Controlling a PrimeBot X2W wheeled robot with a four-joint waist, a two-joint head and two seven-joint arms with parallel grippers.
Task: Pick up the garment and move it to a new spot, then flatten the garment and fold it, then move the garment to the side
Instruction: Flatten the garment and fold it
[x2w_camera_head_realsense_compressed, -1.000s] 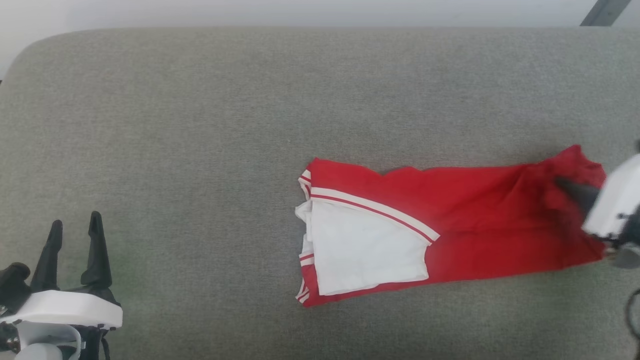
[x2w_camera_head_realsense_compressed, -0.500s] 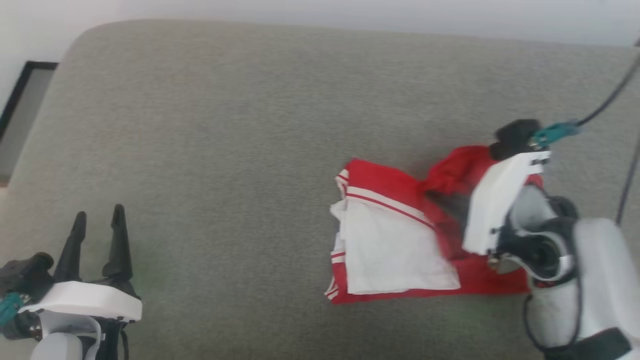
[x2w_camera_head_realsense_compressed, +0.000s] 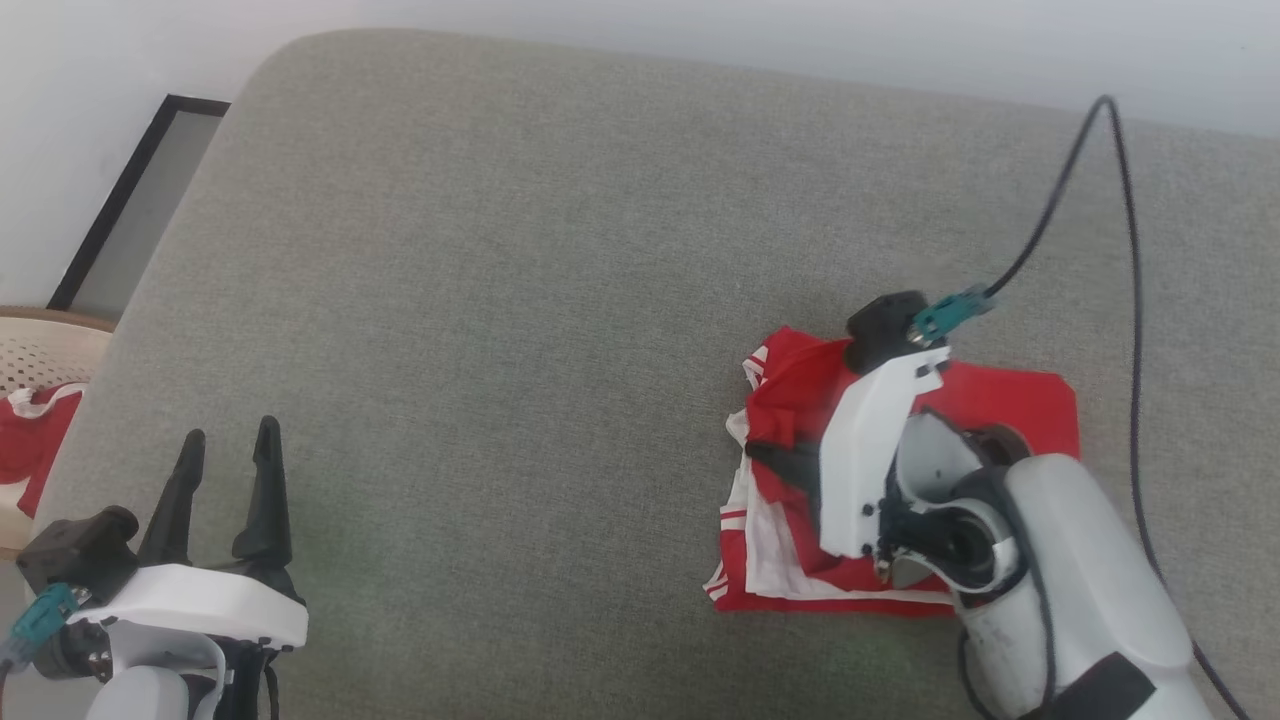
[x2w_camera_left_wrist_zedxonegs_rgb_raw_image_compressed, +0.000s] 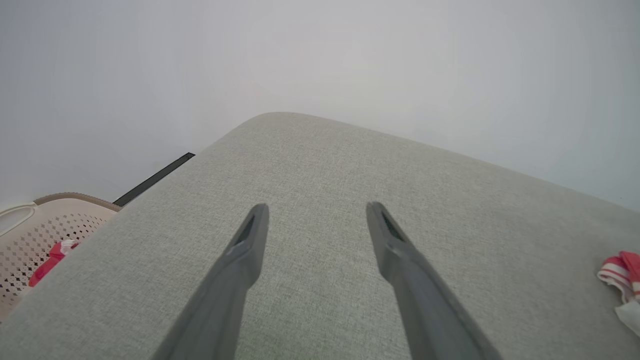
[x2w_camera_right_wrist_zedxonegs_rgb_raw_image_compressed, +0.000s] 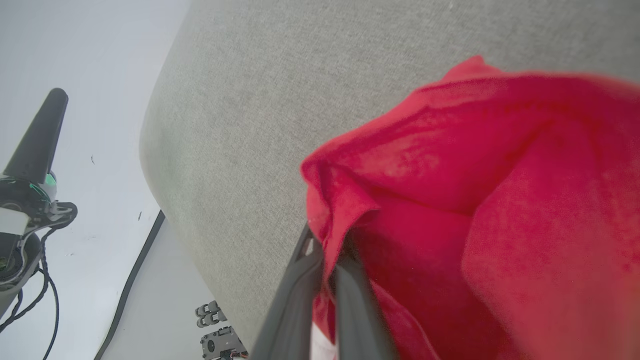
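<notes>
While right claw (x2w_camera_right_wrist_zedxonegs_rgb_raw_image_compressed: 327, 250) pinches garment (x2w_camera_head_realsense_compressed: 1010, 400) edge, cushion (x2w_camera_head_realsense_compressed: 520, 300) open leftward.

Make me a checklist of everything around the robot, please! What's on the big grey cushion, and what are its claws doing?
Surface: grey cushion, flat, with the shirt lying on it.
Job's things: red shirt, partly folded over, white sleeve peeking out at its left edge.
Clutter: nothing seen.
Grippers: right gripper shut on a bunch of the shirt; left gripper open, holding nothing, over the cushion's near left part.
Cables: black cable arching from a green plug at the right wrist.
Surroundings: pale basket left of the cushion, red-and-white cloth inside; dark-framed panel; white wall.
</notes>
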